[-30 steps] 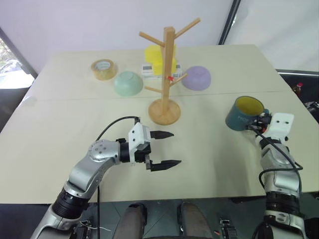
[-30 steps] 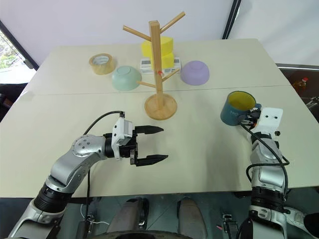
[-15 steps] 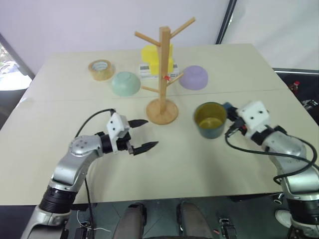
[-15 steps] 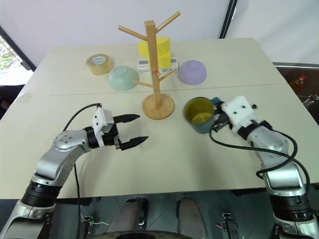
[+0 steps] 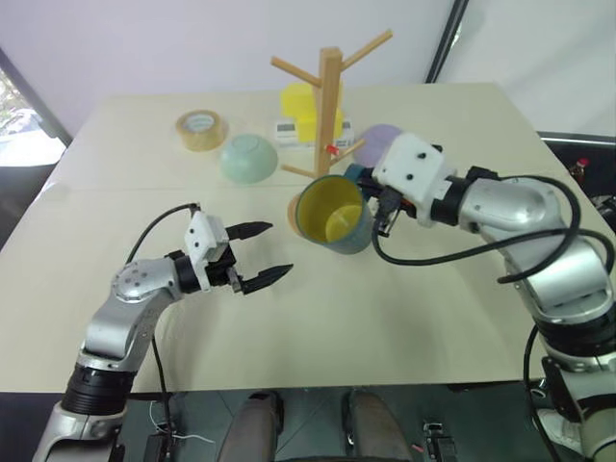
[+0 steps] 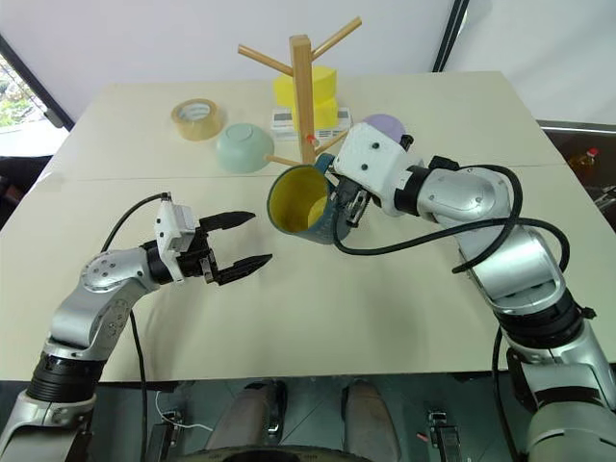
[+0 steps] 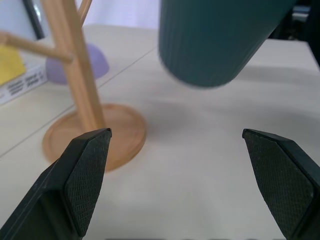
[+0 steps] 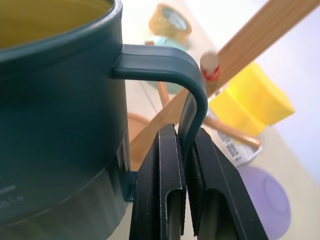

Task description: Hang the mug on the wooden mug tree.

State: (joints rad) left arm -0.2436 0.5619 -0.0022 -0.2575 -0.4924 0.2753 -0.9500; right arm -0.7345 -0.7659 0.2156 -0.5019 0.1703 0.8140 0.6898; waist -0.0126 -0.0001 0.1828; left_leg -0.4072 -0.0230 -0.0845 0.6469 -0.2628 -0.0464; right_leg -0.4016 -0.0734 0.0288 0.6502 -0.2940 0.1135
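- The wooden mug tree (image 5: 328, 125) stands mid-table (image 5: 433, 308).
- The mug (image 5: 334, 214) hangs in the air just before it, hiding its base.
- Two bowls (image 5: 248, 159) (image 6: 385, 125) flank it.
- The tape roll (image 5: 200, 130) lies far left of it.
- Blocks (image 5: 301, 108) sit behind it.

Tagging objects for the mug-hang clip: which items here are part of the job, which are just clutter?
Job:
- mug, held by its handle in the right tool, lifted off the table
- wooden mug tree
- left tool, open, holding nothing

Clutter:
- mint-green bowl
- lilac bowl
- tape roll
- yellow blocks
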